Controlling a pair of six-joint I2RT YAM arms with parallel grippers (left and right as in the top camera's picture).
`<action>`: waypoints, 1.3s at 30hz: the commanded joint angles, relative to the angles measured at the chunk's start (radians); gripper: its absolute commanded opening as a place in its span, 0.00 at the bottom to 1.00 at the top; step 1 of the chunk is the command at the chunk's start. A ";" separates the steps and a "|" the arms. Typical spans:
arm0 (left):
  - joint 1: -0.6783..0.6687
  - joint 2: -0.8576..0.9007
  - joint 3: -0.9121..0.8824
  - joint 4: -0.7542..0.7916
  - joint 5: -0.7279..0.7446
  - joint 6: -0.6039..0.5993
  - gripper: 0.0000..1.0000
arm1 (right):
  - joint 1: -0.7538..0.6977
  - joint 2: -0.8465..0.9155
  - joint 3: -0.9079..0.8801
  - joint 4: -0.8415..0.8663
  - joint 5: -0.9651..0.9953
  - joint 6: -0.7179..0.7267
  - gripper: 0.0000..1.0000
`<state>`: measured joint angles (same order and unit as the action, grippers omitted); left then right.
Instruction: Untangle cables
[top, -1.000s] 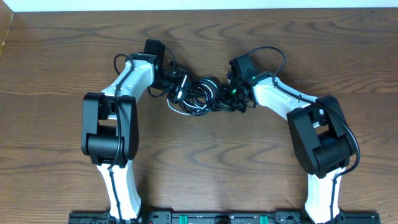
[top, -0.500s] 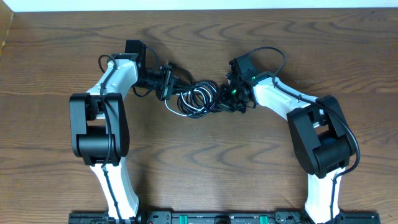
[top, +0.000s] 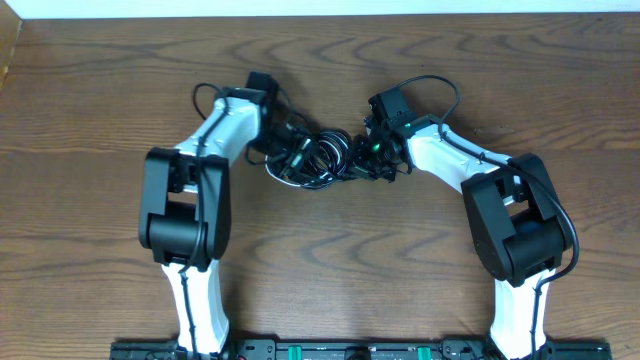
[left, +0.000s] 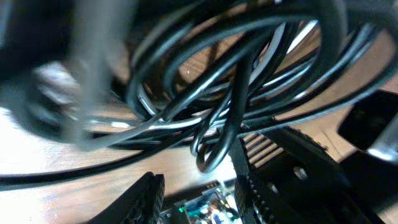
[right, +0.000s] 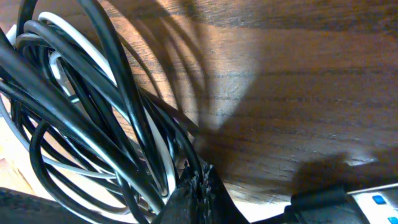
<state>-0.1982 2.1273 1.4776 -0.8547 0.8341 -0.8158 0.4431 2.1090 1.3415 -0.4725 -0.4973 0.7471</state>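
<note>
The cables (top: 322, 156) lie in one tangled coil of black loops with a white strand, on the wooden table between my two arms. My left gripper (top: 290, 152) is at the coil's left side. In the left wrist view the cables (left: 236, 106) fill the frame, and the left gripper (left: 198, 182) stands open with one black loop hanging just above the gap. My right gripper (top: 358, 158) is at the coil's right side. In the right wrist view it (right: 198, 182) is shut, with a black strand of the cables (right: 118, 106) running into its tips.
The wooden table (top: 100, 100) ends at a pale strip along the far edge. A plug end with a blue tip (right: 368, 199) lies on the wood to the right of my right fingers. Each arm's own thick black cable loops behind its wrist.
My left arm, which had pulled out to the left with its jaws shut, has swung back right to the coil and opened. The coil has bunched up again. The right arm has not moved.
</note>
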 joint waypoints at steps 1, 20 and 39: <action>-0.034 -0.003 -0.002 0.008 -0.126 -0.077 0.43 | 0.004 0.026 -0.030 -0.013 0.080 -0.004 0.01; -0.111 -0.003 -0.002 0.025 -0.303 -0.174 0.08 | -0.019 0.025 -0.023 -0.013 -0.039 -0.129 0.01; -0.092 -0.006 -0.002 0.021 -0.299 -0.166 0.08 | -0.088 -0.028 -0.011 -0.022 -0.219 -0.363 0.01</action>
<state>-0.3088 2.1265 1.4780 -0.8204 0.5781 -0.9756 0.3641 2.1197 1.3373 -0.4873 -0.7414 0.4343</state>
